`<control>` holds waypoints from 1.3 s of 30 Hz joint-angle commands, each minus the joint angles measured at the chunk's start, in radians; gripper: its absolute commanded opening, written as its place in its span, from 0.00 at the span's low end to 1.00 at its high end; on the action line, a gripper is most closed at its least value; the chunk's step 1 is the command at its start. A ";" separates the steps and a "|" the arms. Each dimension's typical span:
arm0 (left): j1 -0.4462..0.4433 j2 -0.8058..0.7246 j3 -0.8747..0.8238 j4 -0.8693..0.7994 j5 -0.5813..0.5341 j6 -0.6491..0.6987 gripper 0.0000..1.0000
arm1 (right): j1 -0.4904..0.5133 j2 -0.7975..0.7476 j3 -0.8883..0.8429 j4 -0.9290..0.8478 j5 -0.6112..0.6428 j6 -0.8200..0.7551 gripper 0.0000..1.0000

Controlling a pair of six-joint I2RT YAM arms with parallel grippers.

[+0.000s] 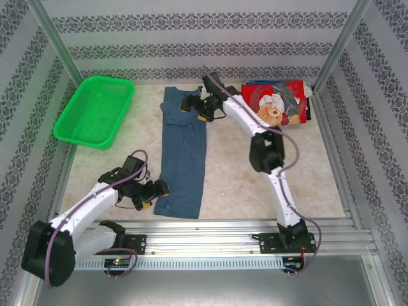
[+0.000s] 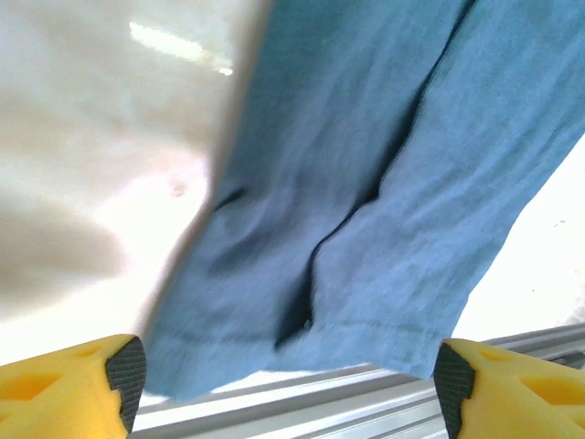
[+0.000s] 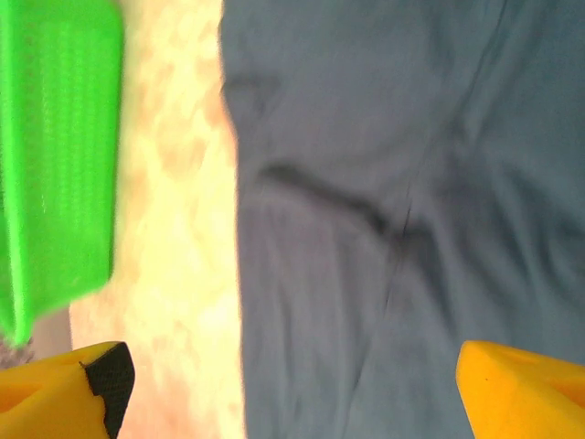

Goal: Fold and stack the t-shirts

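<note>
The slate-blue t-shirt (image 1: pixel 183 153) lies folded lengthwise as a long strip down the middle of the table. My left gripper (image 1: pixel 158 191) hovers at the shirt's near left corner, open, with the hem (image 2: pixel 302 320) under its spread fingers (image 2: pixel 123 370) and nothing pinched. At the shirt's far end, my right gripper (image 1: pixel 191 105) stands open above the cloth (image 3: pixel 384 229), holding nothing. A red t-shirt with a teddy-bear print (image 1: pixel 278 105) lies on dark blue folded cloth at the back right.
A green mesh basket (image 1: pixel 95 111) sits at the back left and also shows in the right wrist view (image 3: pixel 55 155). Patterned walls close in three sides. A metal rail (image 1: pixel 242 226) runs along the near edge, just below the shirt's hem.
</note>
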 commanded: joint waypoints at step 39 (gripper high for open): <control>-0.090 -0.230 -0.266 0.210 -0.044 -0.288 0.53 | 0.625 -0.744 -1.462 0.529 0.180 0.539 0.51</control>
